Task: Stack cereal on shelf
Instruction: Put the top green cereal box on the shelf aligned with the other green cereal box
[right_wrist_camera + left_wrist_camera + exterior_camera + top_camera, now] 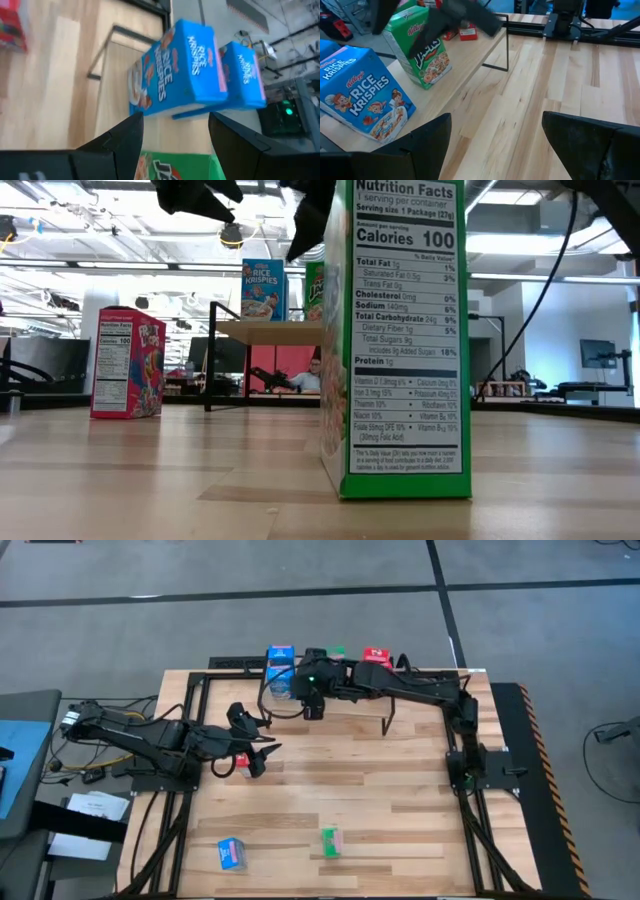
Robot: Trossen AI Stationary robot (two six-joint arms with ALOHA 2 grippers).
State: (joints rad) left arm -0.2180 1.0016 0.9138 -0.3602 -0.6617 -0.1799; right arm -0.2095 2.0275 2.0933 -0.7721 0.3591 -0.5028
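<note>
Nearest the front edge of the wooden table [400, 830] there's a blue cereal box [232, 854] lying flat on the left, and a green cereal box [331, 841] standing a bit right of it; in the low view that green one fills the foreground with its nutrition panel facing the camera. Further back on the left, a red Froot Loops box [128, 363] stands upright on the tabletop, right by the left gripper [262, 755], whose fingers are spread wide with nothing between them, hanging just beside that red box. At the far end sits the shelf [268, 332], light plank top on thin black legs. On it, toward the left, are two blue Rice Krispies boxes [176, 70], one right behind the other as the right wrist view shows them, then a green Apple Jacks box [422, 47] next to them, and a red box [377, 657] well off to the right end of the shelf. The right gripper [313, 705] hangs over the shelf's left part, just beside the blue boxes, fingers apart and empty from what I can see, with the green box right below its fingers in its own wrist view.
</note>
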